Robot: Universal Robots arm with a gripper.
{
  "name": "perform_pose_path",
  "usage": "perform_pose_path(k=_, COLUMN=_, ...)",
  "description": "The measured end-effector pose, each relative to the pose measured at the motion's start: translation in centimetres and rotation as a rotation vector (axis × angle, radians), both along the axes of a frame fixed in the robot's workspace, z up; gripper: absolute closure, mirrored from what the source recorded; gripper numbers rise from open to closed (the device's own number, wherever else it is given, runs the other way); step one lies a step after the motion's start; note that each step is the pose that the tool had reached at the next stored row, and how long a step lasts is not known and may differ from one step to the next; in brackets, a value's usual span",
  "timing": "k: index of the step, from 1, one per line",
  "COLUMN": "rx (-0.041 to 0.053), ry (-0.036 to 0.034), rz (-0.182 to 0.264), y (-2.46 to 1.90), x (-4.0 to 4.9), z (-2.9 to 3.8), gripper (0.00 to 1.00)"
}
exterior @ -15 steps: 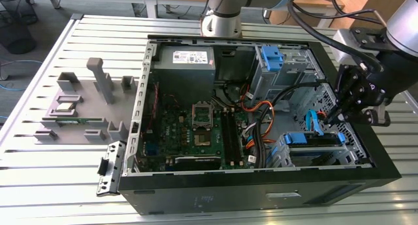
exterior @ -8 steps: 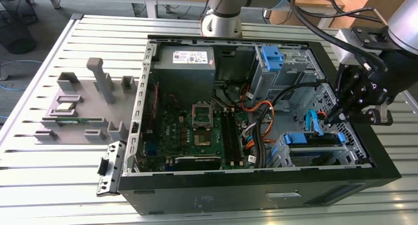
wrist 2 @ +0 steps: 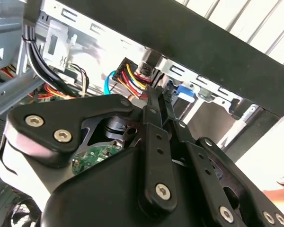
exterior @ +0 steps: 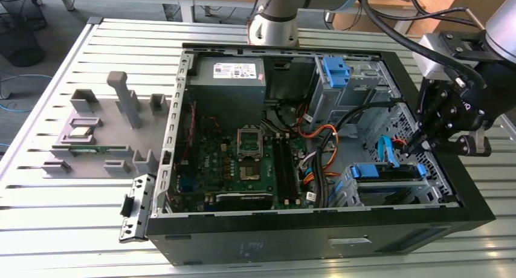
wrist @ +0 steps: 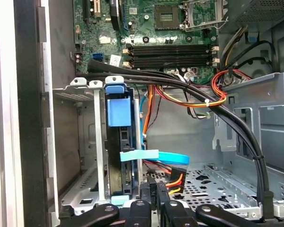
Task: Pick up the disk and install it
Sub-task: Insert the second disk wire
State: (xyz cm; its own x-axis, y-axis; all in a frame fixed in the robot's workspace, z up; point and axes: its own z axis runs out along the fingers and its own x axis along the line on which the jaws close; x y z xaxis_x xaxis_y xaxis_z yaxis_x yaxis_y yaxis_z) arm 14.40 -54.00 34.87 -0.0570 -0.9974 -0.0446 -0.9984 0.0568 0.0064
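The disk (exterior: 388,171) sits in its blue bracket inside the drive cage at the case's front corner, at the exterior view's right. In the first wrist view the disk (wrist: 117,161) stands edge-on in the cage, with the bracket's blue tab (wrist: 118,109) above it. My gripper (exterior: 414,146) hangs just over the cage. Its fingers (wrist: 141,210) lie close together, shut, beside the disk. Their tips are at a black connector (wrist: 154,182) with red and yellow wires, and I cannot tell whether they hold it. In the second wrist view the fingers (wrist 2: 157,124) point at the same connector (wrist 2: 132,78).
A light blue flat cable (wrist: 154,156) and thick black cables (wrist: 236,127) cross the space next to the cage. A lone blue bracket (exterior: 335,71) sits in the upper bay. A grey power-supply box (exterior: 228,78) and the motherboard (exterior: 241,157) fill the case. Grey fixtures (exterior: 101,130) stand on the slatted table.
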Motion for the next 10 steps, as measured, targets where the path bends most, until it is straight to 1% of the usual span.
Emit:
perform_pose_path(k=3, rx=0.0002, ry=-0.0031, rz=0.002, y=-0.18, x=-0.4, z=-0.02, gripper=0.82)
perform_pose_path(k=5, rx=0.0002, ry=-0.0046, rz=0.005, y=-0.34, x=-0.49, z=-0.07, gripper=0.82)
perform_pose_path(k=10, rx=0.0, ry=-0.0077, rz=0.013, y=-1.06, x=-0.61, z=-0.12, gripper=0.82)
